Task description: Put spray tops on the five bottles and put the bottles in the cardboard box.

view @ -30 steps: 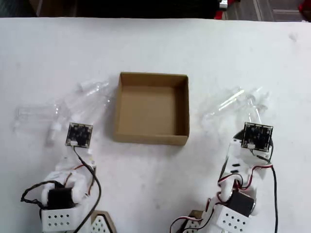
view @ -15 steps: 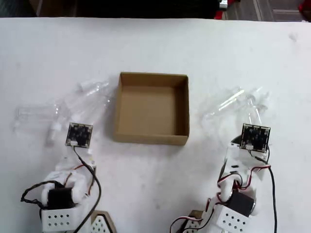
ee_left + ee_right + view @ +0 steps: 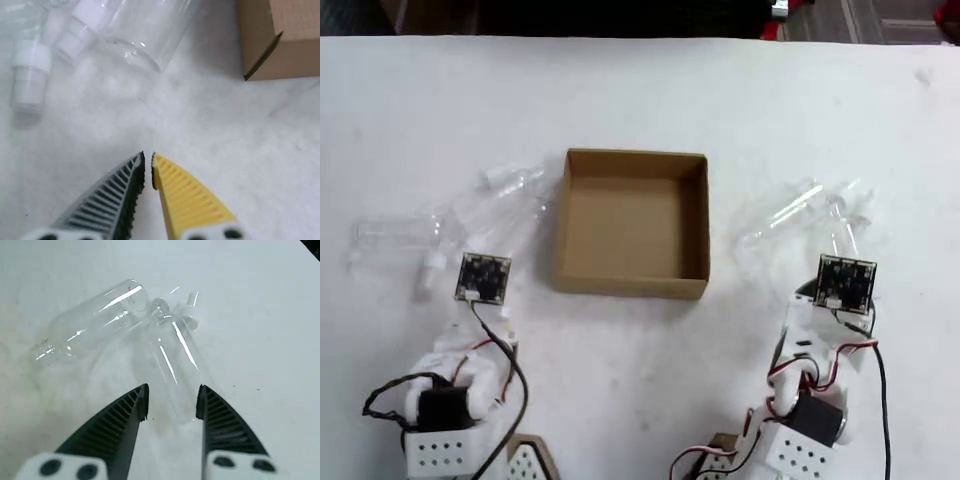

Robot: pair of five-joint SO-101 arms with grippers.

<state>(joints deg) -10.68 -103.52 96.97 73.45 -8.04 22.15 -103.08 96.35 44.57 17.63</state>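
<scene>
The open cardboard box point(image 3: 634, 222) sits mid-table with nothing in it. Left of it lie clear bottles point(image 3: 500, 205) and white spray tops point(image 3: 430, 272); the left wrist view shows a bottle's base point(image 3: 150, 35) and a white spray top point(image 3: 30, 75) ahead of my left gripper point(image 3: 148, 165), which is shut and holds nothing, just above the table. Right of the box lie two clear bottles point(image 3: 790, 212). My right gripper point(image 3: 171, 401) is open, its fingertips either side of the near end of one clear bottle point(image 3: 175, 360); a second bottle point(image 3: 95, 320) lies beside it.
The box's near corner point(image 3: 260, 60) stands close to the left gripper. White tabletop point(image 3: 640, 90) stretches behind the box and between the two arms. A dark edge runs along the table's far side.
The right arm has edged slightly to the left. The left arm, the box and the bottles have kept still.
</scene>
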